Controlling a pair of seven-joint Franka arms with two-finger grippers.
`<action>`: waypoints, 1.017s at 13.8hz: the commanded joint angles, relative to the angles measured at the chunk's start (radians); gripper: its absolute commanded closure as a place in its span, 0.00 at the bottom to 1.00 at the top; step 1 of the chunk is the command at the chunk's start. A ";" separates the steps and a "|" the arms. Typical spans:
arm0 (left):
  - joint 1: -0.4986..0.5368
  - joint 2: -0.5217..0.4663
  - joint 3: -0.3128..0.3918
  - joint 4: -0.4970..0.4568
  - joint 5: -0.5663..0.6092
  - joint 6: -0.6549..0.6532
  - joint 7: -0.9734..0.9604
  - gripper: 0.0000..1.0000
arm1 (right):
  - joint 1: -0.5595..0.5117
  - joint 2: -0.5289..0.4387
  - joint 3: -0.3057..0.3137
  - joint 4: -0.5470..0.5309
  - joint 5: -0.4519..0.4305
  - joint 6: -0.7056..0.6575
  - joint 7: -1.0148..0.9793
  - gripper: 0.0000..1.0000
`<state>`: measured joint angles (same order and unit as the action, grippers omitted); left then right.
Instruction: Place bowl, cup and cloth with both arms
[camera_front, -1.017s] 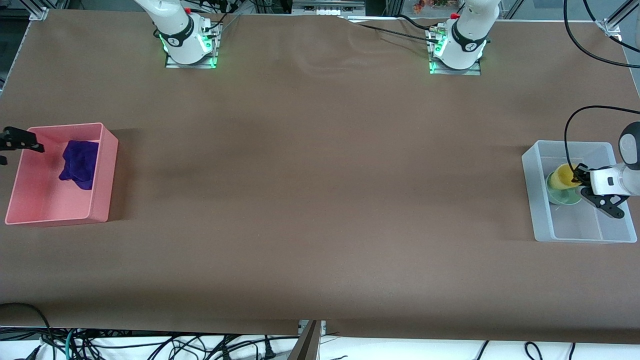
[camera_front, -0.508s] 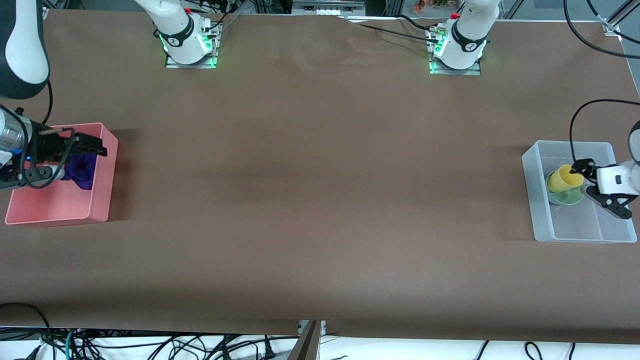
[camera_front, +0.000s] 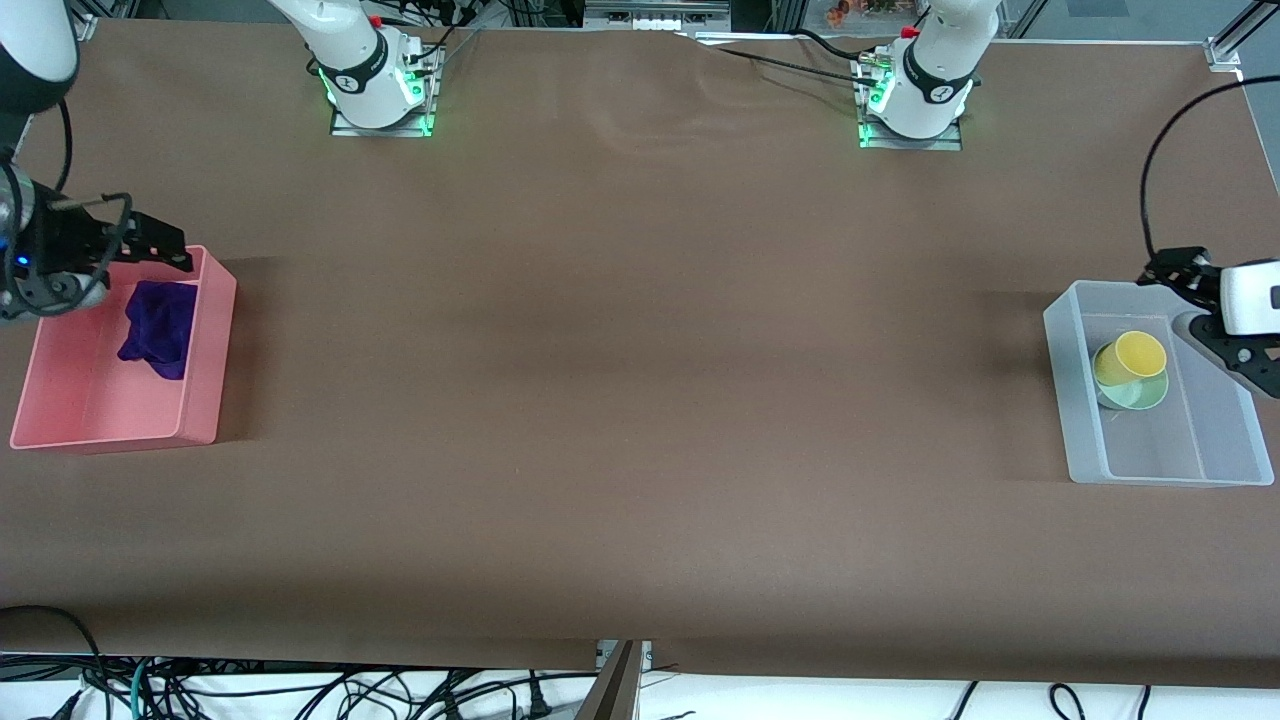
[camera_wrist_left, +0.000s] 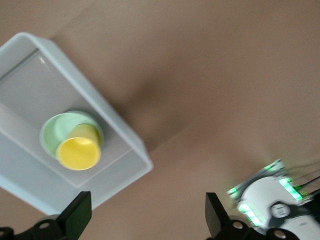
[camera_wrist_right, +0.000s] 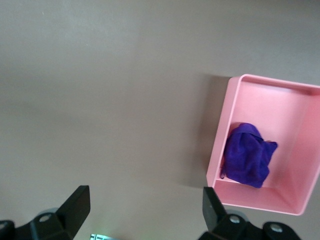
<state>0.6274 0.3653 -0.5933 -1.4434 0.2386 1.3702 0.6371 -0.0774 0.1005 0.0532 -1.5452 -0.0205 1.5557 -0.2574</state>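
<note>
You have one pink bin (camera_front: 205, 350) at the right arm's end of the bench (camera_front: 640, 400), holding one purple cloth (camera_front: 158, 326) against its wall; the right pincer (camera_front: 150, 250) hangs over its rim, spread wide, empty. Mid-bench lies bare. One clear bin (camera_front: 1075, 400) holds one yellow cup (camera_front: 1128, 357) tilted in one green bowl (camera_front: 1140, 393); the left pincer (camera_front: 1195, 300) hangs above, jaws apart, empty. The front and left wrist views show the bowl's inside (camera_wrist_left: 60, 130).
</note>
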 joint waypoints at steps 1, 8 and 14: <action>0.006 -0.009 -0.083 0.028 -0.041 -0.068 -0.160 0.00 | -0.012 -0.013 0.004 0.053 -0.013 -0.008 0.001 0.01; -0.002 -0.066 -0.229 0.028 -0.119 -0.050 -0.488 0.00 | -0.012 -0.030 0.013 0.054 -0.030 0.000 0.050 0.01; -0.510 -0.224 0.361 -0.063 -0.192 0.126 -0.501 0.00 | -0.012 -0.025 0.013 0.054 -0.029 -0.016 0.162 0.01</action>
<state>0.2483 0.2233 -0.4242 -1.4255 0.1065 1.4225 0.1401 -0.0820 0.0827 0.0573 -1.4981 -0.0449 1.5516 -0.1137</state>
